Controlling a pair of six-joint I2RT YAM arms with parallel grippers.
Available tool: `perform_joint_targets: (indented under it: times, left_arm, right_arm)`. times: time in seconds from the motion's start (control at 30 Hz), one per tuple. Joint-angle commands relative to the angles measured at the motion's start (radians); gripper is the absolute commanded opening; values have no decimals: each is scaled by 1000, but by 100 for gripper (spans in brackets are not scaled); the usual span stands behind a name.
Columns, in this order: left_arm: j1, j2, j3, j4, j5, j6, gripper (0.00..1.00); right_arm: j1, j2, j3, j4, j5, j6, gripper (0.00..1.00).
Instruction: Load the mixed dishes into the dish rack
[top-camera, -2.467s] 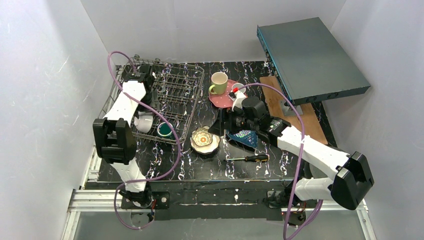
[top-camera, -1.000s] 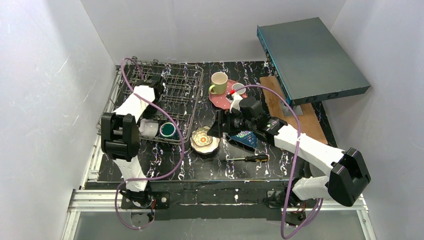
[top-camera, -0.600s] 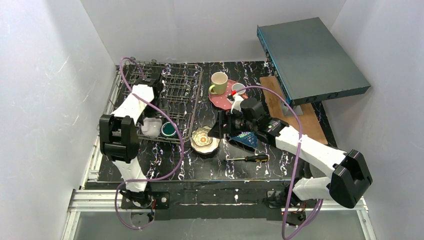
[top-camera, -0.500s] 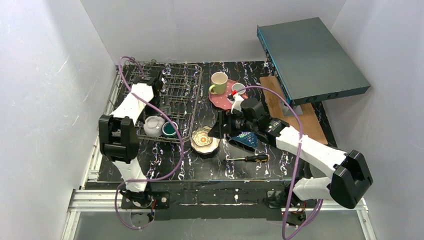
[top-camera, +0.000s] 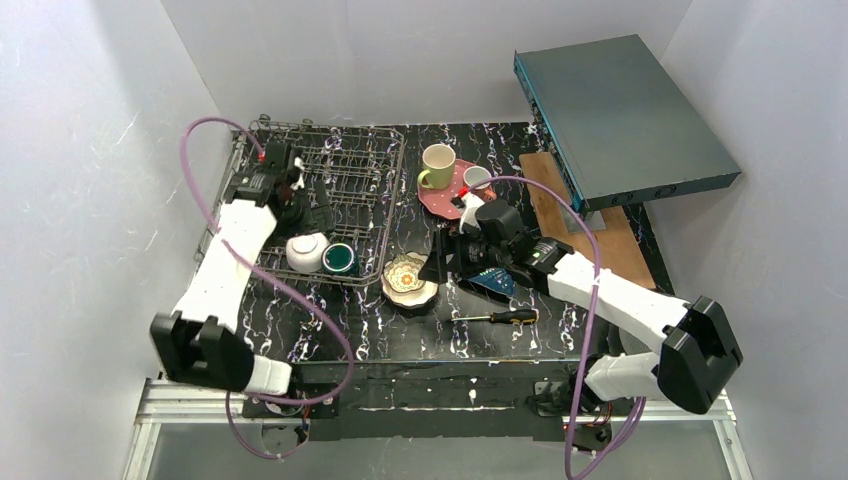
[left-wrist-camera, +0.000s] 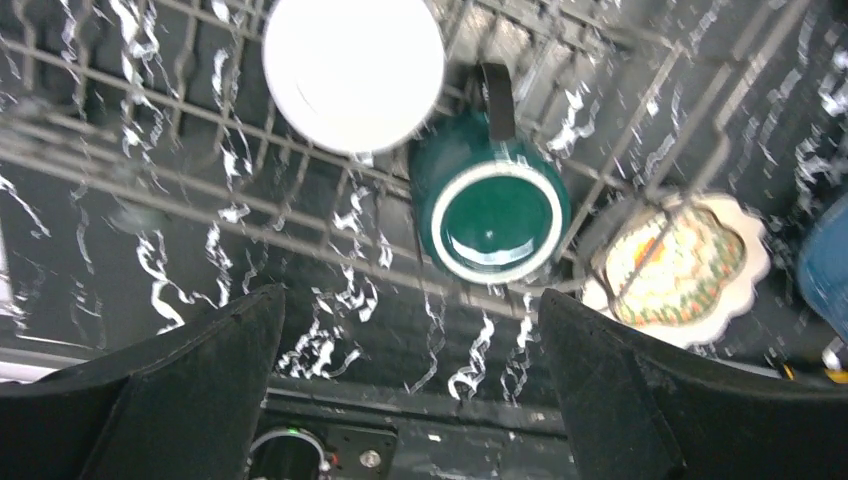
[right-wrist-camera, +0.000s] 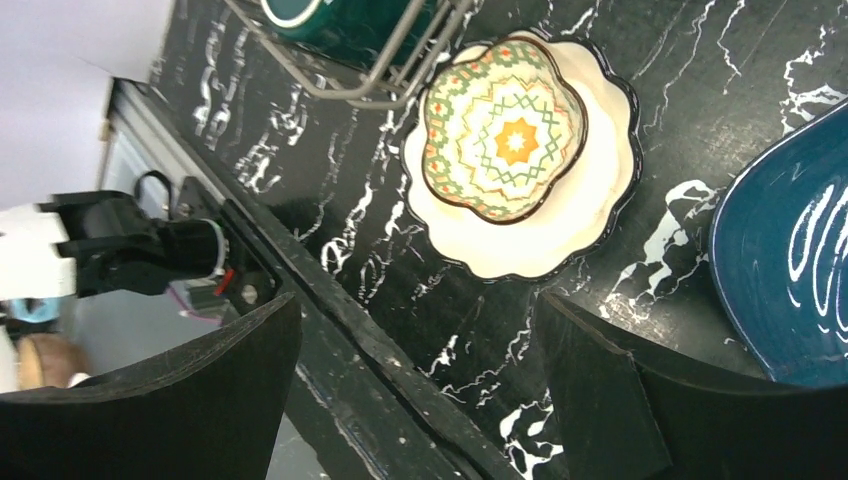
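Black marbled table (top-camera: 400, 330) carries a scalloped, seemingly cream floral bowl (right-wrist-camera: 510, 150).

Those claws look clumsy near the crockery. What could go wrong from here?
The right claw hangs open near the floral cream bowl, which sits by the corner wires of the dish rack and the blue plate; a descending finger might snag either. The bowl's wavy rim could slip from a pinch. The yellow-green mug and small cup stand on the pink plate, so lifting that plate first would likely tip them.
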Motion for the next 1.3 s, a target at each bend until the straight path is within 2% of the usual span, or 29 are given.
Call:
perform_joint_targets:
  times: [0.0, 0.13, 0.3, 0.4, 0.5, 0.63, 0.87, 1.17, 1.27]
  left_arm:
    - [-5, -226, -161, 18, 181, -67, 98]
    - [-7, -468, -326, 68, 343, -149, 98]
    - [-9, -648, -449, 69, 506, -219, 98]
    - [-9, -724, -491, 45, 537, -259, 98]
    - [-9, -785, -522, 29, 544, -280, 98]
    - [-9, -819, -519, -15, 542, -283, 98]
    - [-9, -875, -453, -98, 536, -276, 98]
    - [-9, -884, -433, -141, 526, -263, 98]
    - [-9, -887, -433, -124, 568, -291, 98]
  right_arm:
    - [55, 54, 72, -84, 121, -88, 93]
    - [137, 119, 143, -169, 275, -117, 90]
    - [222, 218, 243, -235, 469, -121, 86]
    - [226, 306, 342, -333, 531, -58, 81]
    - [225, 385, 423, -389, 553, -25, 70]
    - [225, 450, 471, -394, 609, 21, 67]
    - [225, 511, 427, -327, 591, 81, 65]
    - [225, 567, 377, -254, 592, 98, 52]
    - [225, 576, 359, -226, 607, 100, 48]
